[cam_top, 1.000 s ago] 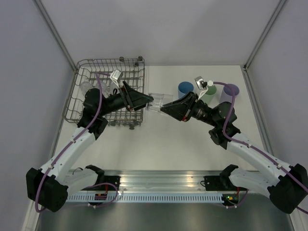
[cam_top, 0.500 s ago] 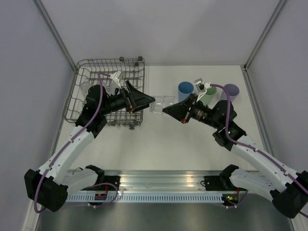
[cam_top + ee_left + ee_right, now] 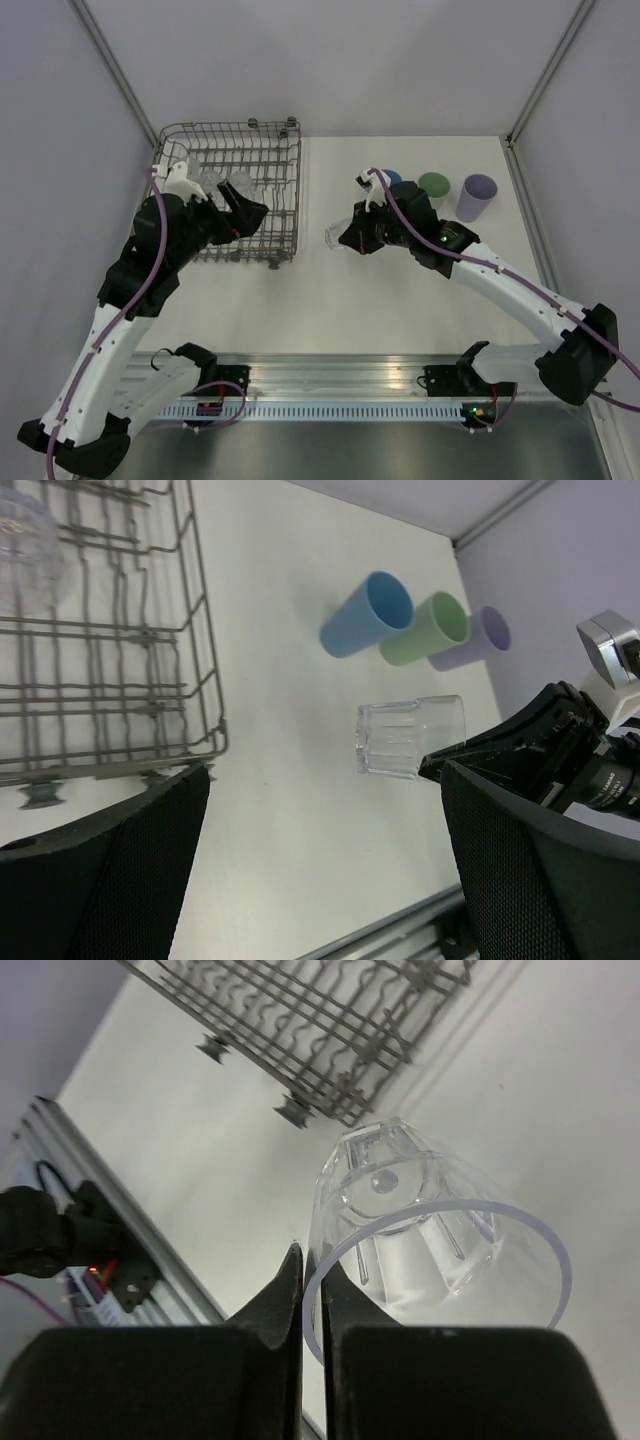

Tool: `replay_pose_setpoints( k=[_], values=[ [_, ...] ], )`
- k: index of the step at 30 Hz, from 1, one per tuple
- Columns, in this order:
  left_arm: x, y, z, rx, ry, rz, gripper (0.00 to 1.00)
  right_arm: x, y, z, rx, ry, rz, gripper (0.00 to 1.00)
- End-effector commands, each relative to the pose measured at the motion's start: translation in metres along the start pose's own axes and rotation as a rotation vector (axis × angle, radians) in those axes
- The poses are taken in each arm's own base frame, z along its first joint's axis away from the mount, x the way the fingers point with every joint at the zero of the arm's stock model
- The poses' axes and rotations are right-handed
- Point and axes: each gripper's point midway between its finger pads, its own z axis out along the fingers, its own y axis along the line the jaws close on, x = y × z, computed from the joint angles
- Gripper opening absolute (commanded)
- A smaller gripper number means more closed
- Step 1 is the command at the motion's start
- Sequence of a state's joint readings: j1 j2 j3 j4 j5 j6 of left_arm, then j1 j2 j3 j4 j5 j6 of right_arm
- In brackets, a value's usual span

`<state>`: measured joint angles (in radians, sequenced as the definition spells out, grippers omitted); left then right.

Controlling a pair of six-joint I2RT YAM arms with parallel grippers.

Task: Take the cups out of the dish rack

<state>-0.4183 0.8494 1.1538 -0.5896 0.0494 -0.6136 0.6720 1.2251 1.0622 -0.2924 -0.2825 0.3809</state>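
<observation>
A clear cup (image 3: 430, 1240) hangs tilted above the table, pinched by its rim in my right gripper (image 3: 312, 1270), which is shut on it. From above, that clear cup (image 3: 333, 237) and the right gripper (image 3: 348, 240) sit just right of the dish rack (image 3: 175, 215). My left gripper (image 3: 250, 216) is open and holds nothing, over the rack's right side. Three more clear cups (image 3: 212, 180) lie inside the rack. The blue cup (image 3: 368, 613), green cup (image 3: 425, 628) and purple cup (image 3: 470, 640) stand in a row on the table.
The dish rack's near right corner and small feet (image 3: 295, 1110) lie close beyond the held cup. Grey walls close in the table on three sides. A metal rail (image 3: 330, 375) runs along the near edge by the arm bases.
My left gripper opened, let go of the clear cup and drew back left over the rack. My right gripper closed on the cup's rim and now holds it alone, lower and tilted.
</observation>
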Motion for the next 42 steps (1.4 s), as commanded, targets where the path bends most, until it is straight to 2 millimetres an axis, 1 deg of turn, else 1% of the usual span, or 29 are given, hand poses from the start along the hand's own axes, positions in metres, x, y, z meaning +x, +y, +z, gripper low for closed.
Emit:
replay_pose_setpoints(
  k=[1, 2, 3, 6, 7, 9, 10, 11, 13, 15, 16, 18, 19, 20, 22, 27, 30, 31, 33, 34, 35, 38, 39, 40, 42],
  values=[
    [-0.009, 0.027, -0.025, -0.138, -0.029, 0.145, 1.0, 0.003, -0.014, 0.001, 0.161, 0.067, -0.121, 0.0],
    [-0.011, 0.027, -0.032, -0.133, -0.044, 0.164, 1.0, 0.008, -0.018, 0.006, 0.195, 0.11, -0.13, 0.0],
    [-0.013, 0.029, -0.036, -0.144, -0.054, 0.17, 1.0, 0.01, -0.021, 0.008, 0.222, 0.129, -0.142, 0.0],
    [-0.011, 0.036, -0.049, -0.168, -0.057, 0.203, 1.0, 0.019, -0.031, 0.017, 0.303, 0.206, -0.19, 0.01],
    [-0.009, 0.039, -0.052, -0.179, -0.05, 0.217, 1.0, 0.024, -0.038, 0.021, 0.351, 0.241, -0.212, 0.01],
    [-0.009, 0.042, -0.059, -0.191, -0.056, 0.232, 1.0, 0.028, -0.043, 0.026, 0.375, 0.28, -0.235, 0.01],
    [-0.007, 0.045, -0.06, -0.198, -0.05, 0.248, 1.0, 0.035, -0.05, 0.034, 0.396, 0.316, -0.242, 0.01],
    [-0.007, 0.046, -0.062, -0.2, -0.052, 0.257, 1.0, 0.033, -0.054, 0.033, 0.434, 0.332, -0.262, 0.01],
    [-0.006, 0.051, -0.066, -0.216, -0.057, 0.276, 1.0, 0.04, -0.058, 0.04, 0.449, 0.374, -0.284, 0.01],
    [-0.005, 0.057, -0.069, -0.242, -0.063, 0.284, 1.0, 0.047, -0.064, 0.051, 0.46, 0.415, -0.305, 0.0],
    [-0.003, 0.061, -0.071, -0.25, -0.064, 0.291, 1.0, 0.053, -0.071, 0.057, 0.48, 0.438, -0.307, 0.0],
    [-0.001, 0.065, -0.071, -0.263, -0.062, 0.294, 1.0, 0.054, -0.074, 0.065, 0.483, 0.452, -0.323, 0.0],
    [0.002, 0.067, -0.07, -0.266, -0.056, 0.299, 1.0, 0.062, -0.077, 0.071, 0.484, 0.48, -0.324, 0.0],
    [0.003, 0.068, -0.071, -0.267, -0.054, 0.301, 1.0, 0.06, -0.076, 0.076, 0.477, 0.481, -0.325, 0.0],
    [0.008, 0.072, -0.069, -0.275, -0.041, 0.305, 1.0, 0.064, -0.078, 0.085, 0.475, 0.494, -0.322, 0.0],
    [0.018, 0.081, -0.066, -0.295, -0.018, 0.311, 1.0, 0.07, -0.08, 0.098, 0.471, 0.512, -0.33, 0.0],
    [0.02, 0.084, -0.064, -0.305, -0.012, 0.312, 1.0, 0.073, -0.083, 0.104, 0.477, 0.533, -0.344, 0.02],
    [0.023, 0.086, -0.063, -0.308, -0.005, 0.314, 1.0, 0.074, -0.084, 0.106, 0.482, 0.545, -0.346, 0.06],
    [0.025, 0.088, -0.062, -0.313, 0.001, 0.315, 1.0, 0.075, -0.087, 0.108, 0.497, 0.557, -0.356, 0.07],
    [0.025, 0.088, -0.062, -0.313, 0.001, 0.315, 1.0, 0.079, -0.09, 0.11, 0.505, 0.569, -0.359, 0.08],
    [0.026, 0.088, -0.062, -0.314, 0.003, 0.317, 1.0, 0.076, -0.089, 0.11, 0.503, 0.567, -0.361, 0.08],
    [0.027, 0.089, -0.062, -0.314, 0.003, 0.32, 1.0, 0.078, -0.09, 0.113, 0.5, 0.574, -0.361, 0.11],
    [0.028, 0.09, -0.062, -0.316, 0.007, 0.32, 1.0, 0.079, -0.09, 0.114, 0.501, 0.575, -0.358, 0.13],
    [0.028, 0.09, -0.062, -0.316, 0.008, 0.322, 1.0, 0.078, -0.089, 0.113, 0.498, 0.575, -0.36, 0.19],
    [0.028, 0.09, -0.062, -0.315, 0.007, 0.324, 1.0, 0.076, -0.088, 0.113, 0.496, 0.567, -0.357, 0.23]
  ],
)
